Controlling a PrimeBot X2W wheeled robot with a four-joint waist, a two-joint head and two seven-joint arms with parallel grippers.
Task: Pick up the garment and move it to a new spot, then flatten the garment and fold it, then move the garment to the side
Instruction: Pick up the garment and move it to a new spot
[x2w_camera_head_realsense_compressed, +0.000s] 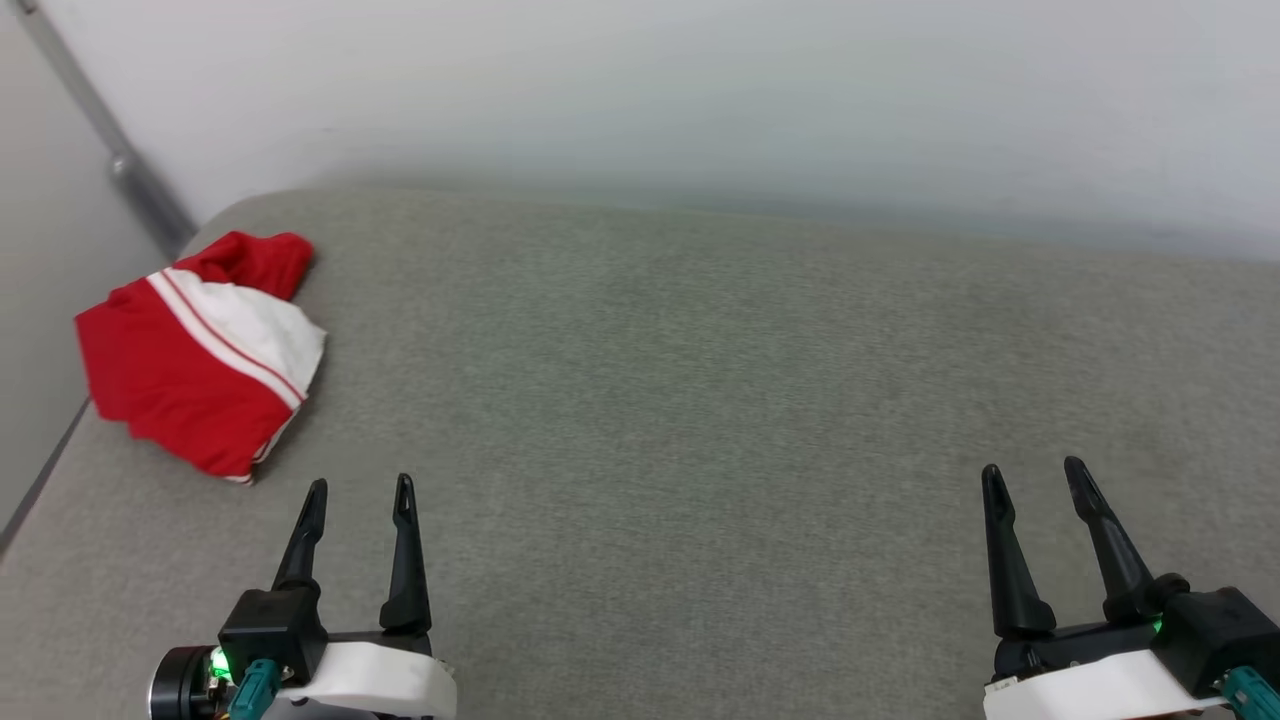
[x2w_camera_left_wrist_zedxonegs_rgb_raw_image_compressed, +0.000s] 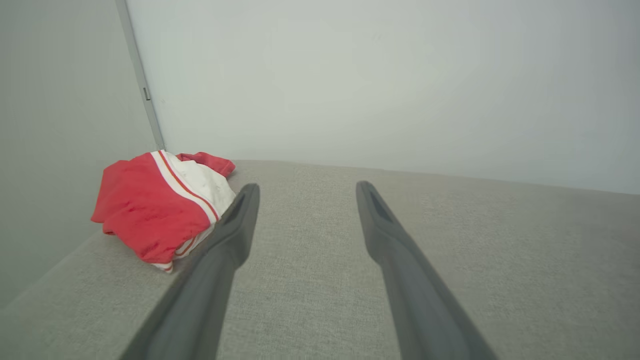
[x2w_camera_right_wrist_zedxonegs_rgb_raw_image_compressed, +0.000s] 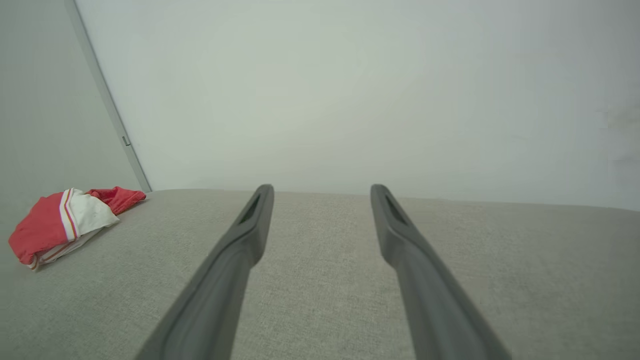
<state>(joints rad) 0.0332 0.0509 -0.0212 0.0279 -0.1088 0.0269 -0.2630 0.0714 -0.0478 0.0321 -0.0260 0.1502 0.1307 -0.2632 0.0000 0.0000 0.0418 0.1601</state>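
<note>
Head view: a red jersey-style T-shirt with a white sleeve and red-and-white striped trim, the garment (x2w_camera_head_realsense_compressed: 190, 360), lies in a compact, rumpled bundle at the upper left of the frame. It sits at the left edge of a wide grey woven fabric surface (x2w_camera_head_realsense_compressed: 700, 400), close to a pale wall (x2w_camera_head_realsense_compressed: 700, 90). The left gripper (x2w_camera_head_realsense_compressed: 360, 485), with two long dark fingers, is at the lower left, just below and to the right of the bundle and apart from it. Its fingers are spread with nothing between them. The right gripper (x2w_camera_head_realsense_compressed: 1030, 468) is at the lower right, well apart from the shirt, likewise spread and empty.

Left wrist view: the garment (x2w_camera_left_wrist_zedxonegs_rgb_raw_image_compressed: 150, 210) is at the middle left, beside the tip of the left-hand finger. The left gripper (x2w_camera_left_wrist_zedxonegs_rgb_raw_image_compressed: 305, 186) has bare grey cloth between its fingers.

Right wrist view: the garment (x2w_camera_right_wrist_zedxonegs_rgb_raw_image_compressed: 55, 225) is small at the far left edge. The right gripper (x2w_camera_right_wrist_zedxonegs_rgb_raw_image_compressed: 322, 187) stands wide apart over bare surface.

Progress, as a judgement: neither gripper holds the shirt, and it is bunched, not flat or neatly folded. It lies at the side, so this could be the untouched start or a loose finish. The pictures do not settle which. If it is the start, picking up, moving, flattening, folding and setting aside all remain.
</note>
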